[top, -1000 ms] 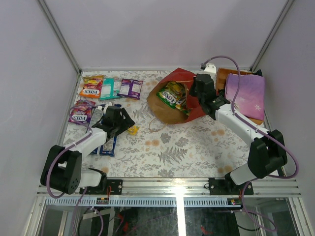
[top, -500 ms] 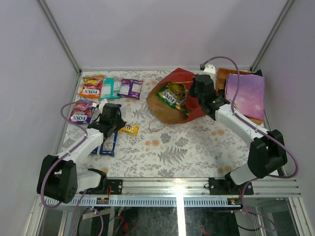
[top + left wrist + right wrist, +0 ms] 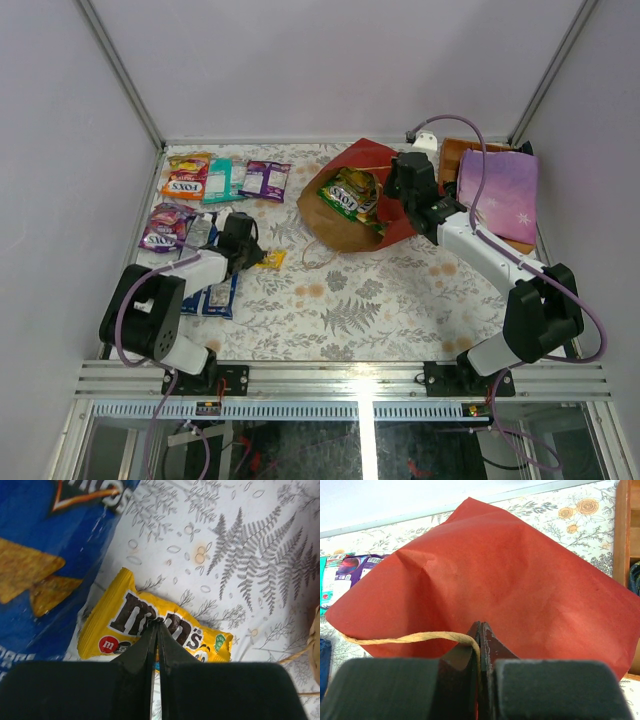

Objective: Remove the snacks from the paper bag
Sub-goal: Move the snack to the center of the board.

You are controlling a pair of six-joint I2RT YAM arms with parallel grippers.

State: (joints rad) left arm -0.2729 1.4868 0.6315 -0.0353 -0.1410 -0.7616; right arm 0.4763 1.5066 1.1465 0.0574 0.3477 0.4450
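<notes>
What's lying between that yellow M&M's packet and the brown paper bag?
Only flowered table between the M&M's packet and the bag, apart from the bag's thin handle lying there. The top view shows it.

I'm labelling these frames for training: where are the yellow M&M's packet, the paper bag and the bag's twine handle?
yellow M&M's packet (image 3: 131,614), left wrist view, on the brown lettering.
paper bag (image 3: 485,575), right wrist view, on its red outer side.
twine handle (image 3: 395,639), right wrist view, mid-strand.
</notes>
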